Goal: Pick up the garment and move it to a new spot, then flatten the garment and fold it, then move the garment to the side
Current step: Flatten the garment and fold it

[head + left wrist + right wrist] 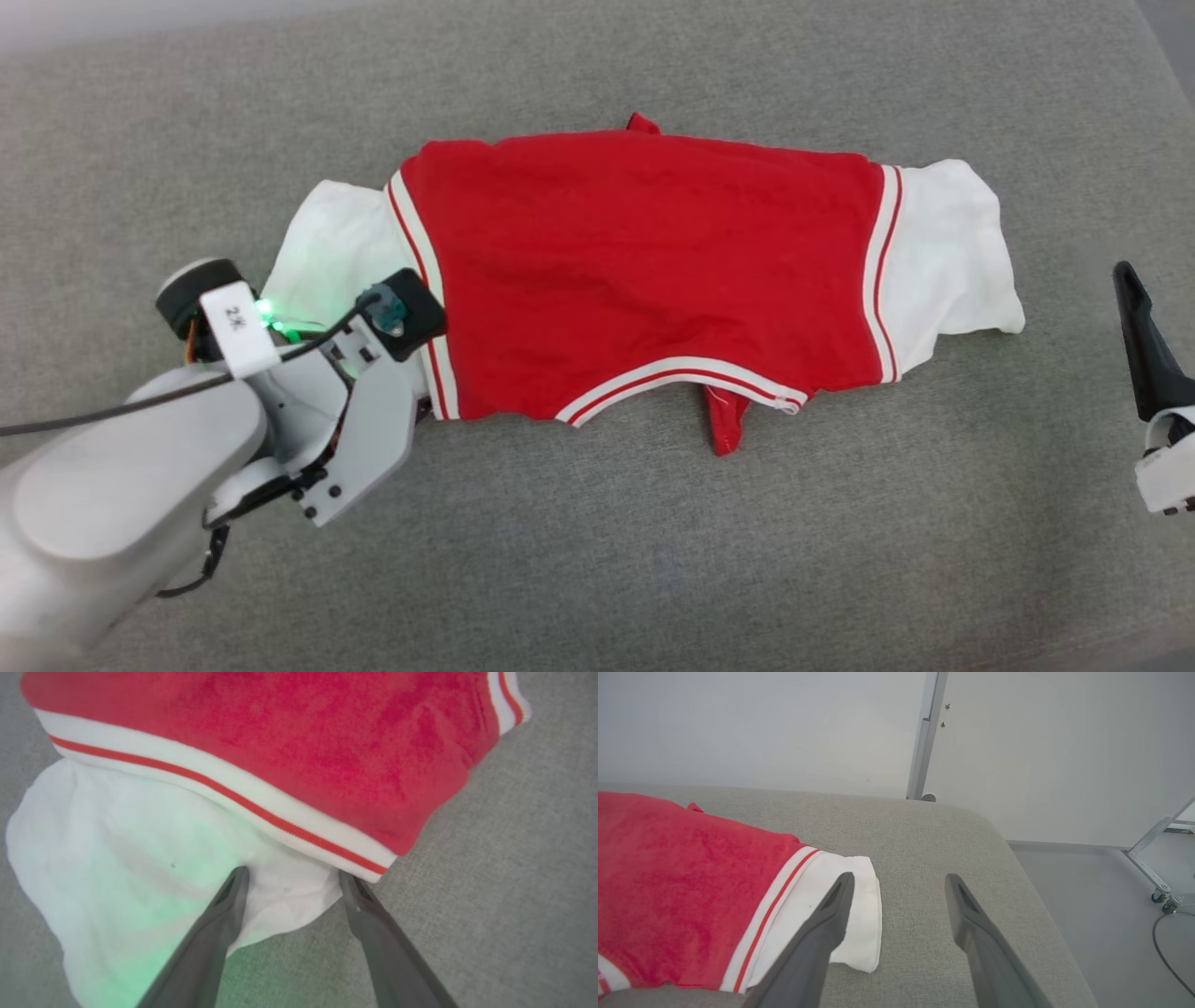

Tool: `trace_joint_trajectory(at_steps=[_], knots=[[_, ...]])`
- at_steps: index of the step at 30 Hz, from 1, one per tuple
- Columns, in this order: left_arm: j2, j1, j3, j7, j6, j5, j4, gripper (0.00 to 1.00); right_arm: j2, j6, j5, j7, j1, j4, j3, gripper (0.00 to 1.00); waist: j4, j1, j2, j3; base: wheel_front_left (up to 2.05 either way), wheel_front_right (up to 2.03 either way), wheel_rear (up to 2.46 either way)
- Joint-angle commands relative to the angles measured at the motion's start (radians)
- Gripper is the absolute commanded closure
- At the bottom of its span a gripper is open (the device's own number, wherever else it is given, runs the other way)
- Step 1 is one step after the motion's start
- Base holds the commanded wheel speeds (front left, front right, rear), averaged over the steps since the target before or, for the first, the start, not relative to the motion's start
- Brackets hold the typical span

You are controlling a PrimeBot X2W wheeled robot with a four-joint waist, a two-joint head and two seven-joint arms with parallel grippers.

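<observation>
Garment of soft red cloth lies on tabletop covered in woven grey fabric; left gripper and right gripper spread wide.

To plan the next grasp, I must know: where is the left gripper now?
In the left wrist view, the left gripper stands open around a corner of the white sleeve of the garment, beside the striped trim, at its left end.

A tabletop covered in grey woven fabric, rounded at its corner. Behind it, a pale wall and an upright metal post. On the grey floor beside it, a castered metal frame and a black cable
</observation>
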Motion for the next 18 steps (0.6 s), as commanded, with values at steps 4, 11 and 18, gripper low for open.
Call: trace_joint_trajectory(at_steps=[4, 11, 18], knots=[[-0.014, 0.05, -0.026, 0.048, 0.0, 0.011, 0.004, 0.88, -0.013, -0.002, 0.009, 0.008, -0.033, 0.0, 0.033, 0.0, 0.02, 0.0, 0.0, 0.012, 0.0, 0.0, 0.0], [-0.046, 0.024, -0.027, 0.033, 0.001, 0.001, 0.029, 1.0, -0.117, -0.002, 0.038, 0.129, -0.095, 0.014, 0.21, 0.0, 0.041, 0.0, 0.0, 0.034, 0.0, 0.0, 0.0], [-0.086, -0.015, -0.025, 0.001, 0.003, 0.02, 0.048, 1.0, -0.296, -0.002, 0.135, 0.356, -0.214, 0.037, 0.465, 0.0, 0.073, 0.0, 0.0, 0.065, 0.0, 0.0, 0.0]])
